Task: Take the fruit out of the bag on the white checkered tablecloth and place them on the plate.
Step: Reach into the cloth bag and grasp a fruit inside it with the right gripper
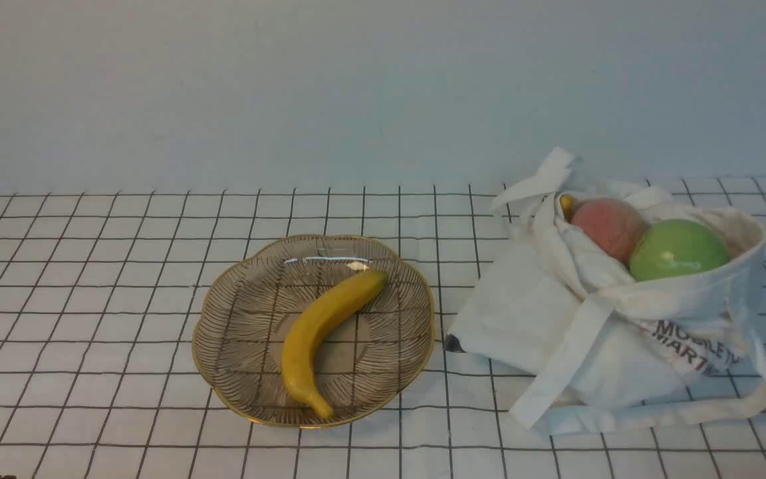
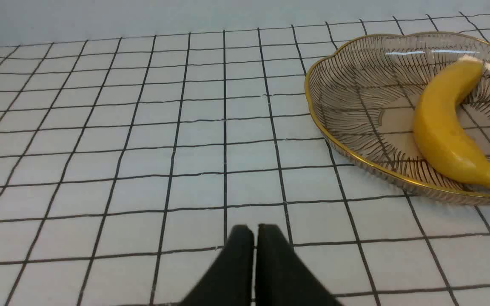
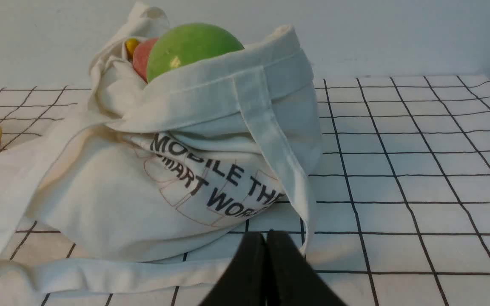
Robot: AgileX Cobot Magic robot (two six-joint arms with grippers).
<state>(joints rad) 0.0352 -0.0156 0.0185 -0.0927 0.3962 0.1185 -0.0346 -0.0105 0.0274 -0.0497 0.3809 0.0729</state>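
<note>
Checkered tablecloth [image 1: 90, 299] — banana [image 1: 320, 332] on plate [image 1: 237, 372]; apple [image 1: 679, 249], peach [image 1: 606, 226] in bag [image 1: 522, 313].

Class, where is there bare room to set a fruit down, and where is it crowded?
Free: on the plate, between the banana and its left rim; a patch between the banana and the rim nearest the bag; and the tablecloth left of the plate. Crowded: the bag's mouth, where peach and apple sit close together.

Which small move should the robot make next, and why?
Probably open the right gripper and bring it over the green apple: it sits exposed in the bag mouth, the jaws are shut, and only the banana lies on the plate.
</note>
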